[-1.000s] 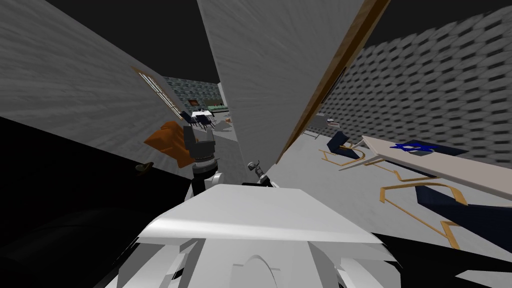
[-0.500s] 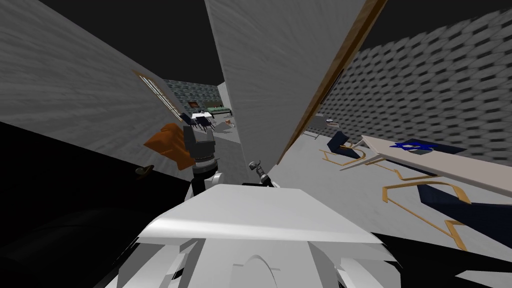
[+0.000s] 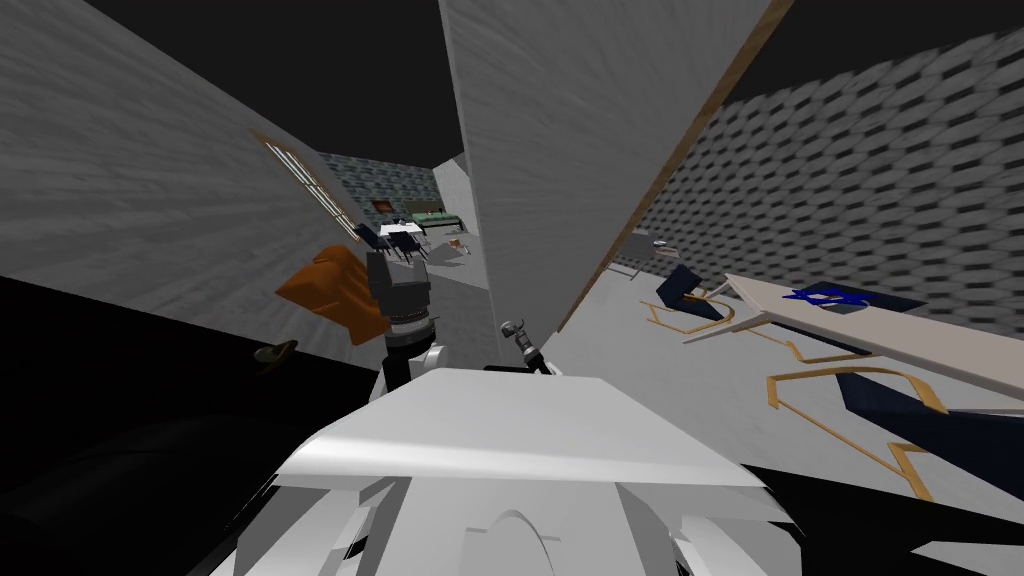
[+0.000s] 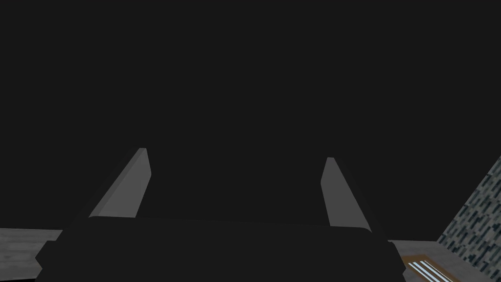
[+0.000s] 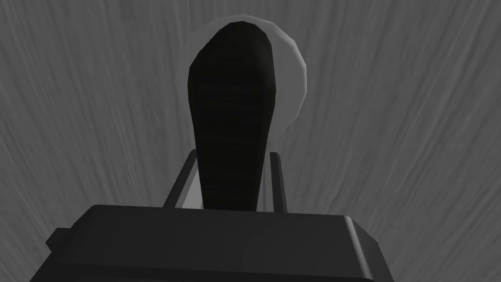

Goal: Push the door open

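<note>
The grey door with a wood-coloured edge stands ajar just ahead of me, swung away to the right. Its dark lever handle sits on a pale round plate against the grey door face. My right gripper is shut on this lever, with a finger pressing each side. In the head view the handle and right gripper show small at the door's lower edge. My left gripper is open and holds nothing, and the left arm is raised in the gap left of the door.
A grey wall with a narrow glazed door runs along the left, with an orange object at its foot and a black area below it. Through the gap lies a far room with a table and chairs. On the right are a long pale table and dark blue chairs with gold-coloured frames.
The door has swung further to the right, widening the gap on its left and narrowing its wooden edge. My view has shifted slightly. The right gripper stays on the handle.
</note>
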